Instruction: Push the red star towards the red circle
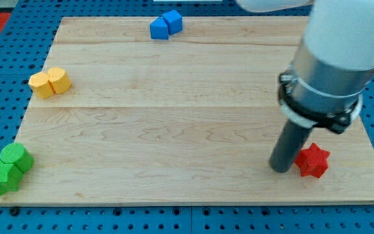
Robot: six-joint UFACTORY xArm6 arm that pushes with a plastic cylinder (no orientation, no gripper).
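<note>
The red star [313,160] lies near the board's bottom right corner. My tip [280,167] rests on the board just to the view's left of the red star, touching or almost touching it. The rod rises from there into the large grey arm body at the view's upper right. No red circle shows in this view; the arm body may hide it.
Two blue blocks [165,25] sit together at the board's top edge. Two yellow blocks [50,82] sit at the left. A green circle [15,156] and a green star [0,177] sit at the bottom left corner. The wooden board [174,117] lies on a blue pegboard.
</note>
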